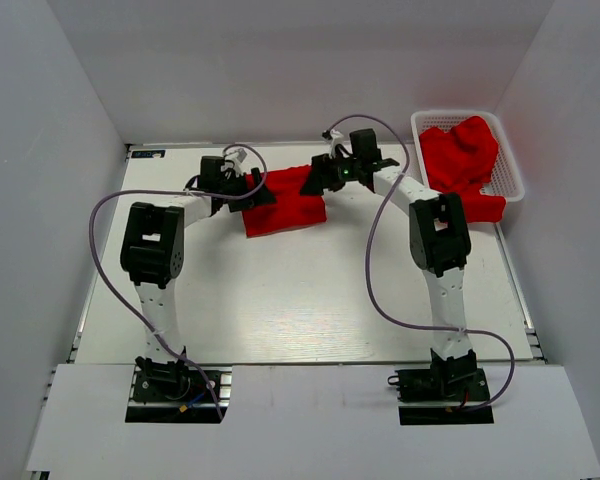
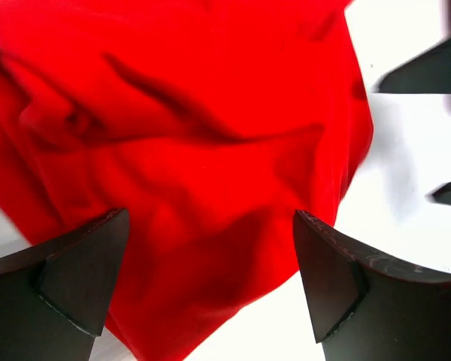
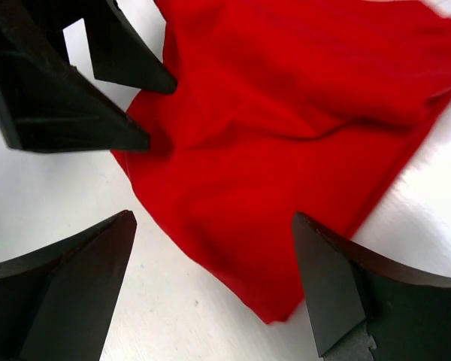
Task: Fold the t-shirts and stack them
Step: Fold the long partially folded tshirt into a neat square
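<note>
A rumpled red t-shirt (image 1: 285,205) is lying at the counter's (image 1: 300,300) far middle, with other t-shirts (image 1: 460,150) waiting in the basket (image 1: 511,162). The left gripper (image 1: 252,190) and right gripper (image 1: 320,180) are hovering at its ends, jaws wide and empty. Folding looks underway; next, each must pinch an edge.

One red t-shirt (image 1: 285,205) is counted on the one counter (image 1: 300,300). More red cloth (image 1: 460,150), its number untellable, is held in one white basket (image 1: 511,165). Two are counted: left end effector (image 1: 257,186), right end effector (image 1: 316,181).
</note>
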